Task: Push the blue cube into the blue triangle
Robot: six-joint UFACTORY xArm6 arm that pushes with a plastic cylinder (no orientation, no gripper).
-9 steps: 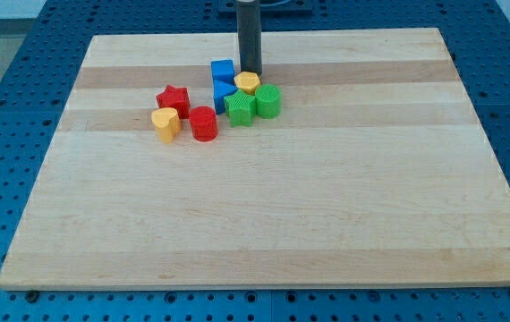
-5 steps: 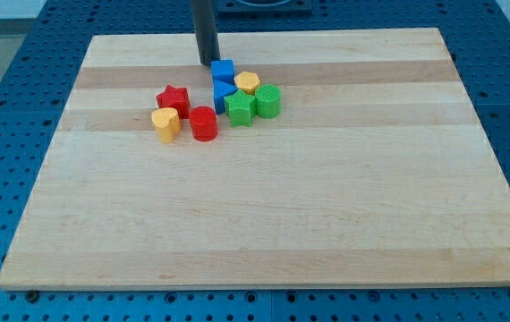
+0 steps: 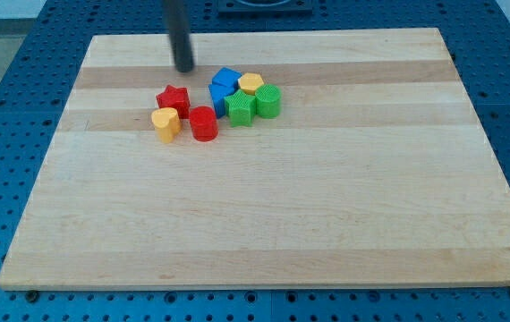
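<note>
The blue cube [image 3: 227, 79] sits turned at an angle near the top middle of the wooden board [image 3: 264, 224]. It touches the blue triangle [image 3: 218, 97], which lies just below it and to its left. My tip [image 3: 184, 68] is on the board to the left of the blue cube, apart from it, and above the red star [image 3: 174, 99].
A yellow hexagon [image 3: 250, 84] touches the blue cube's right side. A green star-like block [image 3: 241, 107] and a green cylinder [image 3: 268, 101] sit below it. A red cylinder [image 3: 203, 123] and a yellow heart [image 3: 165, 123] lie to the lower left.
My tip moved left along the board's top, from beside the yellow hexagon to left of the blue cube. The blue cube has turned and shifted slightly right and down against the triangle.
</note>
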